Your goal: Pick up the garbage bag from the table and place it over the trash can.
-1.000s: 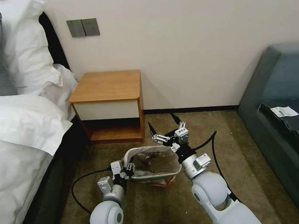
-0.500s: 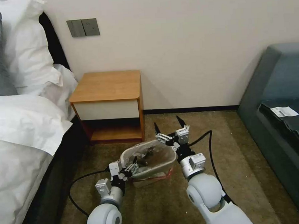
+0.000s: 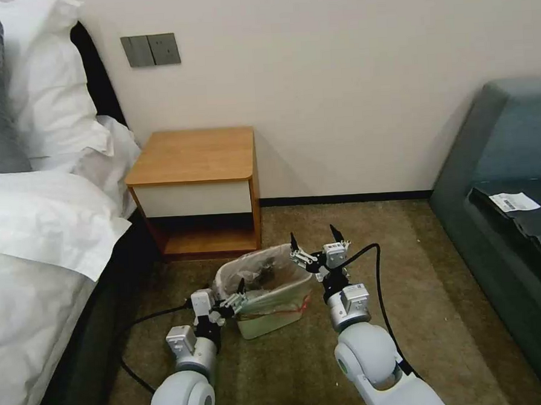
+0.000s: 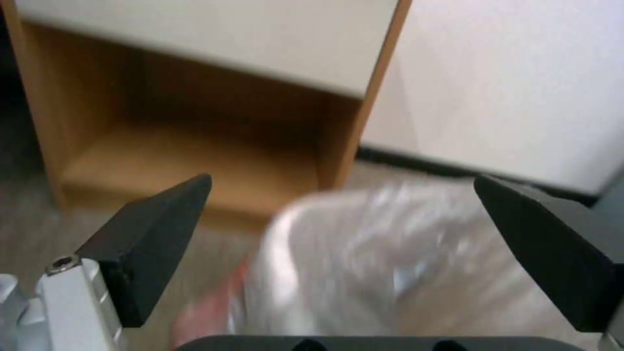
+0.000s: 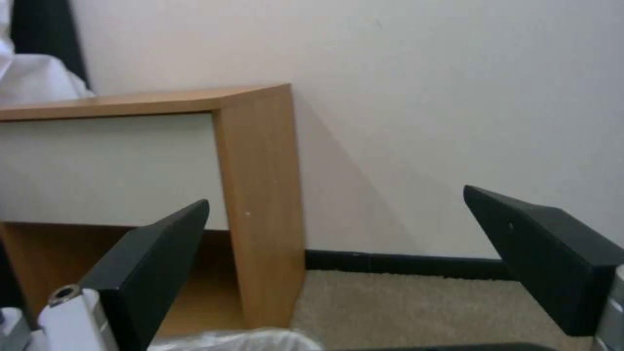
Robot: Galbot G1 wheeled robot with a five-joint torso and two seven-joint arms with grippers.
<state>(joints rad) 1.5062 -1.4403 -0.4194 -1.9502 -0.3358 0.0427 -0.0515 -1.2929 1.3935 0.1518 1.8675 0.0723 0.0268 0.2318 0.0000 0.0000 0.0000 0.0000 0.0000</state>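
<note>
The trash can (image 3: 271,322), a cream bin, stands upright on the carpet in front of the table (image 3: 192,155). The garbage bag (image 3: 259,274) lines it, its clear plastic folded over the rim with the red band (image 3: 290,308) hanging on the outside. The bag shows as a pale blur (image 4: 364,253) in the left wrist view. My left gripper (image 3: 238,292) (image 4: 341,180) is open at the bin's near-left rim, and I cannot tell whether it touches the plastic. My right gripper (image 3: 312,232) (image 5: 337,195) is open just right of the bin, above its rim, fingertips pointing level toward the wall and holding nothing.
A bed (image 3: 36,239) with white bedding runs along the left. A grey-blue sofa (image 3: 511,172) with a paper label stands on the right. The wall is close behind the cabinet. Open carpet (image 3: 368,221) lies between bin and sofa. Black cables trail from both wrists.
The bin was tilted half a second ago and now stands upright, a little farther left. The left gripper has risen a little, and the right gripper has come down a little.
</note>
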